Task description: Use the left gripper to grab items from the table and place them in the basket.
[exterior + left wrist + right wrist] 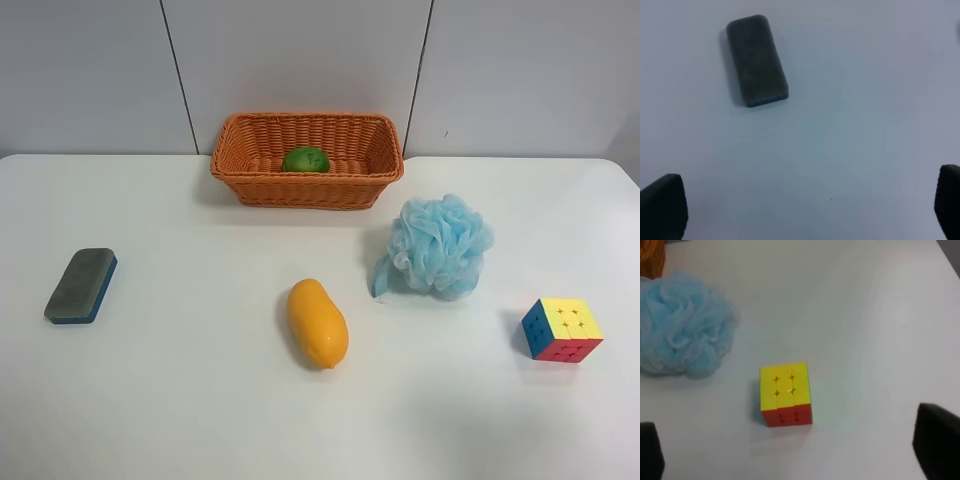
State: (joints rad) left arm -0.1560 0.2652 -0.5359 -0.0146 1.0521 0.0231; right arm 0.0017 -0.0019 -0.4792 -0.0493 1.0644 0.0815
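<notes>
The orange wicker basket (307,160) stands at the back of the white table (200,400) with the round green fruit (305,159) inside it. The grey-topped blue eraser (81,285) lies at the exterior view's left; it also shows in the left wrist view (757,60). The yellow-orange mango (318,323) lies in the middle. The light-blue mesh pouf (438,245) and the puzzle cube (562,329) are at the right; the right wrist view shows both, the cube (785,394) and the pouf (682,325). The left gripper (807,210) hangs open above bare table, apart from the eraser. The right gripper (790,452) is open above the cube. Neither arm shows in the exterior view.
A grey panelled wall (300,60) rises behind the table. An orange corner of the basket (651,257) shows in the right wrist view beside the pouf.
</notes>
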